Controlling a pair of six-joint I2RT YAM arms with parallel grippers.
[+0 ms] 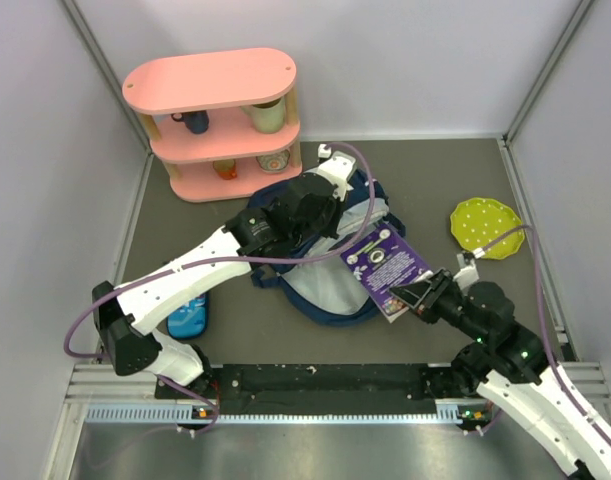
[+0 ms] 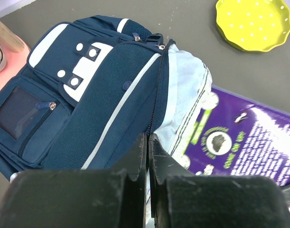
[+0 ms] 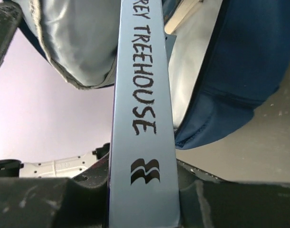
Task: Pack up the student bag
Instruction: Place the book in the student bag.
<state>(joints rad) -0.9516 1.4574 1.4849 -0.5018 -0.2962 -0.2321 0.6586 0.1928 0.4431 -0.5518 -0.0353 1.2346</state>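
1. Closest to the right wrist camera, the right jaws are clamped on the pale-blue spine of a book (image 3: 142, 95), with a dark finger (image 3: 64, 199) on either side. The lettering reads "…REY TREEHOUSE", and its start is cut off at the frame's top.
2. From above, the book (image 1: 385, 262) shows a purple cover. Its far end lies over the pale lining at the mouth of the student bag (image 1: 330, 300), and its near end sits in the right jaws, towards the near right corner of the counter (image 1: 235, 310).
3. The left jaws are closed, their fingers (image 2: 137, 161) parted only by a hairline slit. Their tips sit at the zip edge where navy cloth meets lining. Whether any cloth is pinched cannot be told.
4. The student bag (image 2: 97, 95) lies in the middle of the counter, pockets and white patches facing up and its mouth open towards the right edge.
5. From above, the left arm's black wrist covers most of the bag's navy front, and the left jaws cannot be made out there. How far the book reaches inside is hard to tell.
6. A pink shelf (image 1: 210, 85) stands in the far left corner, its cups too small to describe. A yellow dotted plate (image 1: 485, 228) lies by the right edge. A bright-blue pencil case (image 1: 190, 318) near the left edge is partly hidden under the left arm.
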